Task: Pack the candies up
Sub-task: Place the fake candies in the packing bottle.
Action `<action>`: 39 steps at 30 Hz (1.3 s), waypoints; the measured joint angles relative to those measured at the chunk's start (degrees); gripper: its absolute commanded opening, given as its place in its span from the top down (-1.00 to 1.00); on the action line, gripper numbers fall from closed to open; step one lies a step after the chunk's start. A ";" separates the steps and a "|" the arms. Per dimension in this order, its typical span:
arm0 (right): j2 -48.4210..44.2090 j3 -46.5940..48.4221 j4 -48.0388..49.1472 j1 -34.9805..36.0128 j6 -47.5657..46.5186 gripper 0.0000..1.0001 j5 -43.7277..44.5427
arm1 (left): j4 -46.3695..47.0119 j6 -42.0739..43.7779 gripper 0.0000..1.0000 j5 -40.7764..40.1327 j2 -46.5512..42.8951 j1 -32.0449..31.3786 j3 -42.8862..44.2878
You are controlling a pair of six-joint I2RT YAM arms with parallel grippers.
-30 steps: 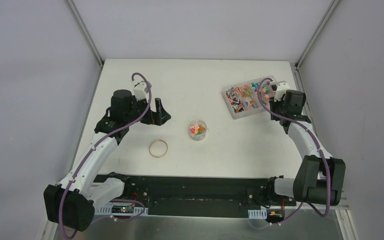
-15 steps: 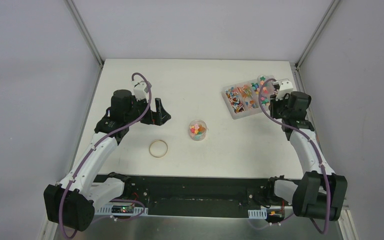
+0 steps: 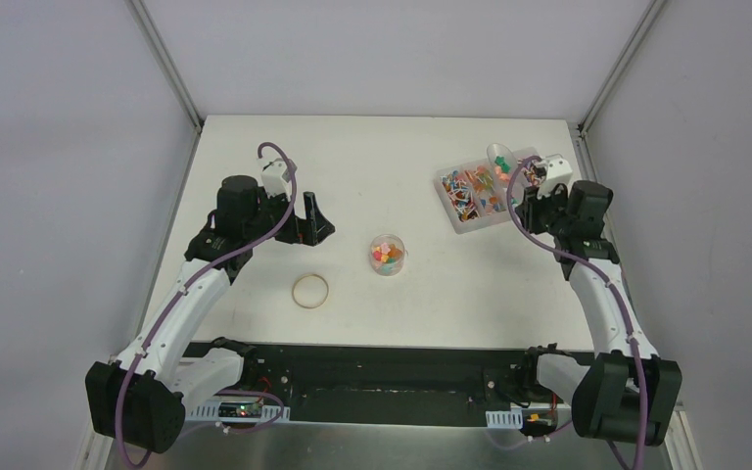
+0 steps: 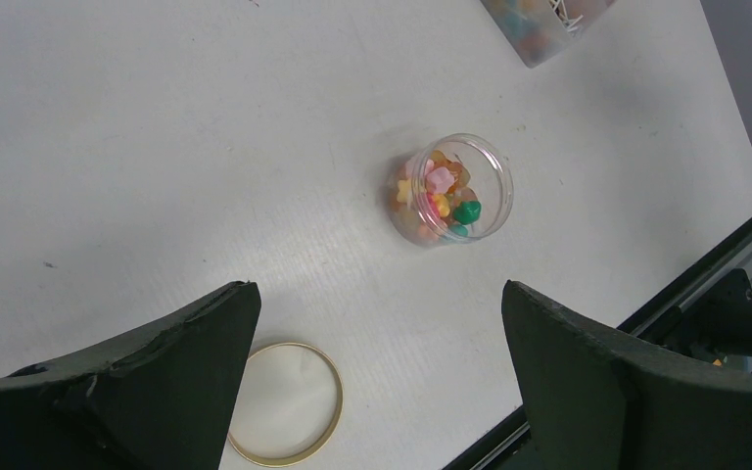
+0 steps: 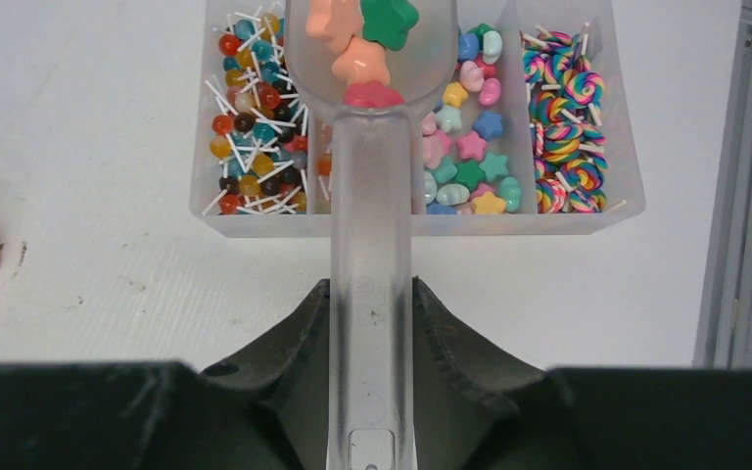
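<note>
Candies fill a clear divided tray [image 3: 447, 203] at the back right: lollipops, star shapes [image 5: 470, 147] and swirl pops. My right gripper [image 5: 370, 289] is shut on the handle of a clear plastic scoop [image 5: 370, 225]. The scoop's bowl holds a few candies [image 5: 360, 49], pink, orange and green, above the tray's middle compartment. From above, the scoop [image 3: 501, 157] shows at the tray's far edge, with the right gripper [image 3: 545, 192] beside it. A small clear jar [image 3: 387, 254] partly filled with candies [image 4: 443, 194] stands mid-table. My left gripper [image 4: 377, 294] is open above the table, left of the jar.
A tan rubber-band ring [image 3: 310, 291] lies near the front, partly behind my left finger [image 4: 157, 382] in the wrist view. The black rail [image 3: 372, 367] runs along the near edge. The right wall post [image 5: 744, 176] stands close beside the tray.
The right arm has lifted the scoop, loaded with candies, up from inside the tray. The left arm has not moved.
</note>
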 measured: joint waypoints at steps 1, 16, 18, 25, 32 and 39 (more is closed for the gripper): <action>-0.35 0.02 -0.46 0.20 -0.02 1.00 -0.52 | 0.00 0.00 -0.98 0.00 -0.02 0.00 0.00; -4.87 1.14 -5.18 13.29 -1.29 1.00 -3.02 | 0.00 0.02 -0.98 -1.22 -1.84 0.00 -0.02; -4.90 1.57 -6.34 15.37 -2.14 1.00 -2.97 | 0.02 0.00 -0.98 -1.73 -2.29 0.00 -0.02; -3.98 4.59 -8.85 20.55 -4.42 1.00 -2.40 | 0.02 0.00 -0.98 -3.26 -4.04 0.00 -0.02; -0.74 8.13 -12.02 25.90 -7.78 1.00 -0.90 | 0.02 0.02 -0.98 -5.01 -5.07 0.00 -0.02; 0.83 10.03 -15.08 29.14 -11.15 1.00 1.62 | 0.00 0.02 -0.99 -6.08 -5.31 0.00 -0.02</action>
